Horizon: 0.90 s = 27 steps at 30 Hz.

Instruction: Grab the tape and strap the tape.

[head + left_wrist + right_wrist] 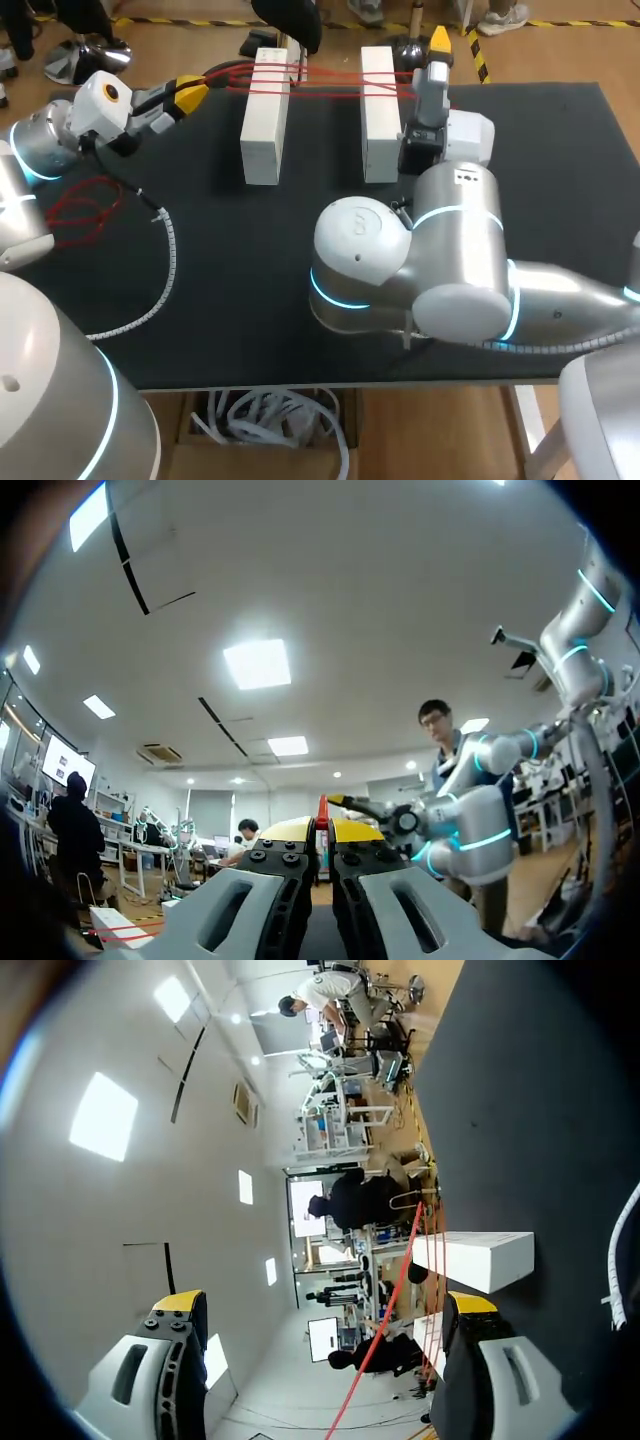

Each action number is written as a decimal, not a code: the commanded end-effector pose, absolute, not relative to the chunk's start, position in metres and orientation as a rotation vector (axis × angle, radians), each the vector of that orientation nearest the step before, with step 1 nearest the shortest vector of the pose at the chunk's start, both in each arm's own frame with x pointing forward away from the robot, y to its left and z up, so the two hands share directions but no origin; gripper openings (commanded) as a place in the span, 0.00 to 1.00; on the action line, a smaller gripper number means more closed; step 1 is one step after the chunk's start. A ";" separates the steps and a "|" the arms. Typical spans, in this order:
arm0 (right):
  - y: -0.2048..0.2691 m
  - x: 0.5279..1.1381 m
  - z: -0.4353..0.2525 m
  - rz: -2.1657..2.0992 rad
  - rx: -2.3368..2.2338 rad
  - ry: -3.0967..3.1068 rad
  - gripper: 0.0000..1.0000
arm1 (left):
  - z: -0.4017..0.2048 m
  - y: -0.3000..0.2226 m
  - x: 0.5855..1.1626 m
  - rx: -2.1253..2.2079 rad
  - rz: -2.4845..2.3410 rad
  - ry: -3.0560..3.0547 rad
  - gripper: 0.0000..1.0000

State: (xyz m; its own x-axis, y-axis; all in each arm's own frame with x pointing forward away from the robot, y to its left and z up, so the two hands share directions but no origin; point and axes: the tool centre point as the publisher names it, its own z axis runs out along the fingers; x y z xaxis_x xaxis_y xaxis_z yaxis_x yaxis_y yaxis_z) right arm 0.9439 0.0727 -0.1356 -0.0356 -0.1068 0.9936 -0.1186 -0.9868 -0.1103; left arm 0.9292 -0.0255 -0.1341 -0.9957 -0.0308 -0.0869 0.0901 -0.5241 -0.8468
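Note:
My left arm's cable, in a white spiral wrap (165, 255), lies curved on the black table (250, 300) at the left; a piece of the wrap (618, 1260) shows in the right wrist view. Red cables (325, 82) stretch across two white blocks (265, 115) (380, 110) at the back. My left gripper (195, 93) sits at the back left, shut on the cables' end, and red (322, 810) shows between its tips (322, 830). My right gripper (437, 45) is beside the right block, open, with a red cable (395, 1295) running between its fingers (320, 1310) untouched.
A loose coil of red cable (85, 210) lies at the table's left edge. My right arm's elbow (400, 260) hangs over the table's middle. One white block (480, 1258) lies just ahead of the right gripper's finger.

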 end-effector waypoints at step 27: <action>0.092 0.945 -0.127 2.323 2.221 -0.208 0.69 | -0.135 -0.026 0.929 0.095 -2.681 1.493 0.00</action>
